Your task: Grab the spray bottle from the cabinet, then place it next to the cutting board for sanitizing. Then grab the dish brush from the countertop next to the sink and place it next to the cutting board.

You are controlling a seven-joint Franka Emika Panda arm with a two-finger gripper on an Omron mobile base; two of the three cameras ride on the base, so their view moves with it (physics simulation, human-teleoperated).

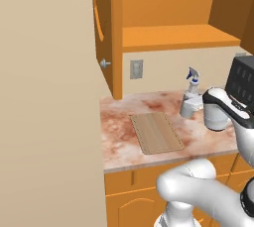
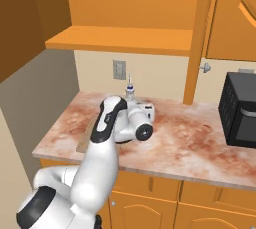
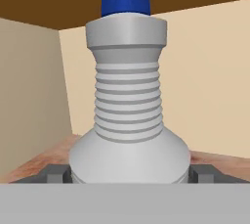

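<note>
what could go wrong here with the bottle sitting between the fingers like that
1. The spray bottle is held between the gripper fingers; a sideways pull-out could tip it.
2. It is tall and narrow-necked, so a slight nudge after release may topple it toward the cutting board.

Cream wall with a grey outlet; black microwave at right.

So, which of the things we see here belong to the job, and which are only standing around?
Job:
spray bottle, held between the gripper fingers
cutting board
cabinet, door open

Standing around:
black appliance
wall outlet
</note>
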